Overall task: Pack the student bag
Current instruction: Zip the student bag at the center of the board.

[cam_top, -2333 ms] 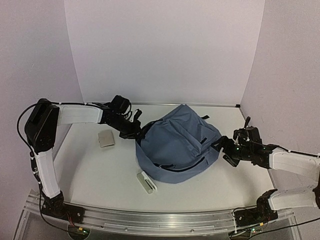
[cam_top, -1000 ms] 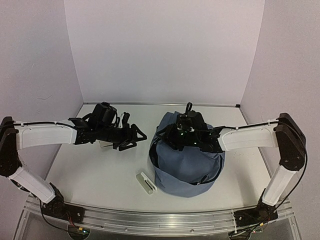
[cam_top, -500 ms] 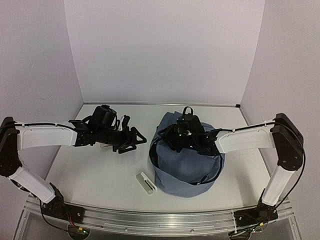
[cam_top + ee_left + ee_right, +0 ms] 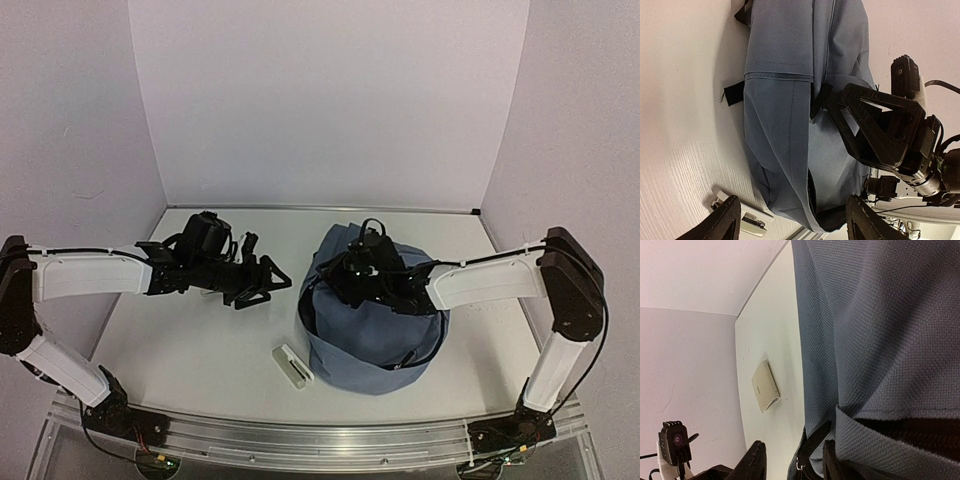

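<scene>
Reaches for the student bag [image 4: 375,325] at its upper edge with the right jaws, part open around a black strap on the slate-blue fabric. Leaves it resting bunched upright on the white surface [image 4: 190,340], directly beneath and around those jaws, with dark lining showing just under the flap.

Hovers with the left jaws released and spread wide, nothing between the fingers [image 4: 727,222]. Faces the bag's side panel from there, straight ahead of the left jaws and apart from them, a stitched seam and a black zipper line running down the cloth.

Shows a small white device [image 4: 293,365] lying on the surface just beside the bag's near corner, nearer the arm bases than either pair of jaws and between the two sideways.

Shows also a flat beige box [image 4: 765,386], seen only from the right wrist, lying beyond the right jaws and apart from the bag. Carries faint marks on its face, too small to read.
</scene>
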Motion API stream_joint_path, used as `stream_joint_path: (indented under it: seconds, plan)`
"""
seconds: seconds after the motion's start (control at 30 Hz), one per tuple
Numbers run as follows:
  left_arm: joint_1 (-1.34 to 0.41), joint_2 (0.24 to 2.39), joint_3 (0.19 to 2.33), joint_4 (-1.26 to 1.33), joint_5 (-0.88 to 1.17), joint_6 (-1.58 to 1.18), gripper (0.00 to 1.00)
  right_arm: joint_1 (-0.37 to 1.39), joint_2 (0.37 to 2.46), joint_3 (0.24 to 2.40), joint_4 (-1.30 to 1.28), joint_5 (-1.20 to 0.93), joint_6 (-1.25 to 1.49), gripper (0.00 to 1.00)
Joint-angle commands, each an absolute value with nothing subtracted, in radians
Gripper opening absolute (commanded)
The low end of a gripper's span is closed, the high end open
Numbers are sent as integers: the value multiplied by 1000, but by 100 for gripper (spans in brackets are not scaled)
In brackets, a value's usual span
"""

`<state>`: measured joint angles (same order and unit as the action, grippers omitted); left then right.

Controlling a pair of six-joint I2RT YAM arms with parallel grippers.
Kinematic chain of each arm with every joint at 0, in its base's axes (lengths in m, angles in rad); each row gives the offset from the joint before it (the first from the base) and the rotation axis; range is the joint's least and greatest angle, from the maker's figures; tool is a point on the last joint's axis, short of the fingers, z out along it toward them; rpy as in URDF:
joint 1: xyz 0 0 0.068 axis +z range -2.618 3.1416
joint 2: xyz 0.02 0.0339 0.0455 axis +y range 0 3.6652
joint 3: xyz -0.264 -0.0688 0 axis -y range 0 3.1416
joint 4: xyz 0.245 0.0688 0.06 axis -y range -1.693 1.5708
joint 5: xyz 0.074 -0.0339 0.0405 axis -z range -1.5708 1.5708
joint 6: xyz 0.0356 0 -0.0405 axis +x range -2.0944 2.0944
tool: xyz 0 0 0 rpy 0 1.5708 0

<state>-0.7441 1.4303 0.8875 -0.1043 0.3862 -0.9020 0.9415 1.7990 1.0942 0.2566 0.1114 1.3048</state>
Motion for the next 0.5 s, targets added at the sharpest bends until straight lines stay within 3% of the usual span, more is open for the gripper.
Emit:
stream_joint_path:
  seconds: [0.0,0.3,0.47]
  plan:
    - [-738,1397,888,-85,374,-907,72,952,1833,1141,232,148,1314,38]
    - [-738,1382,888,-100,363,-905,72,952,1886,1175,232,154,1317,35]
    - [-738,1380,887,-103,355,-902,72,951,1898,1177,232,184,1320,15]
